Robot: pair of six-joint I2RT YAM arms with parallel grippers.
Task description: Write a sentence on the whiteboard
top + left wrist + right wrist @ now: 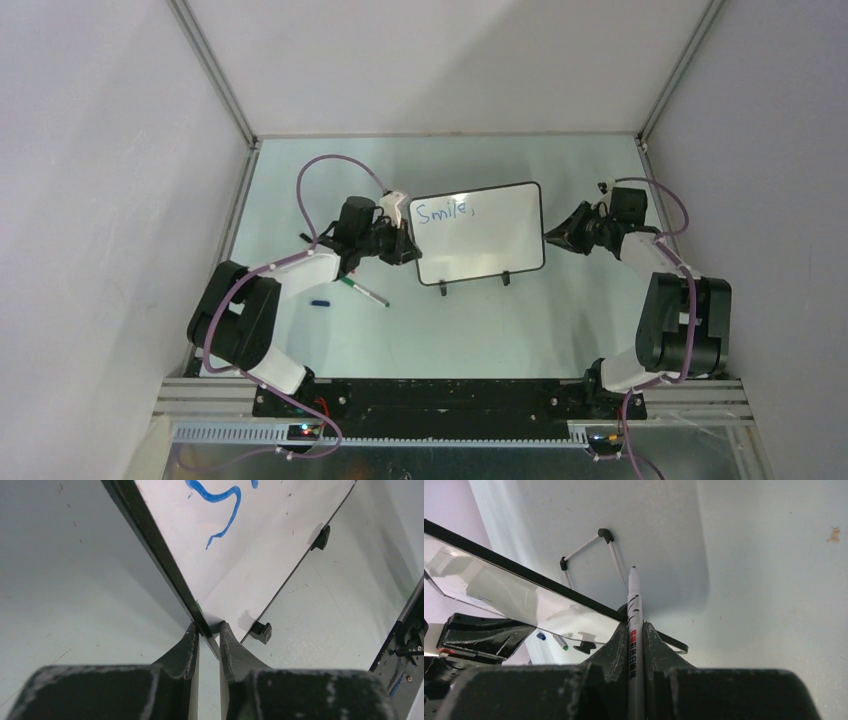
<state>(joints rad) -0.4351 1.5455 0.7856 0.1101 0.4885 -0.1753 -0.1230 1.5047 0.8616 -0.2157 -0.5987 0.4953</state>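
Between the right fingers, clamped tight, a marker lying along them, tip forward, just beside the right edge of the whiteboard upright on the table, left fingers pinching its lower left edge, the blue sentence top left, nearer the left arm.

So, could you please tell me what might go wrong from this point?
The left gripper pinches only the whiteboard's left edge, and the board stands on two small feet, so marker pressure could tilt or slide it.
The right gripper holds the marker close beside the board's right edge and might knock the frame.
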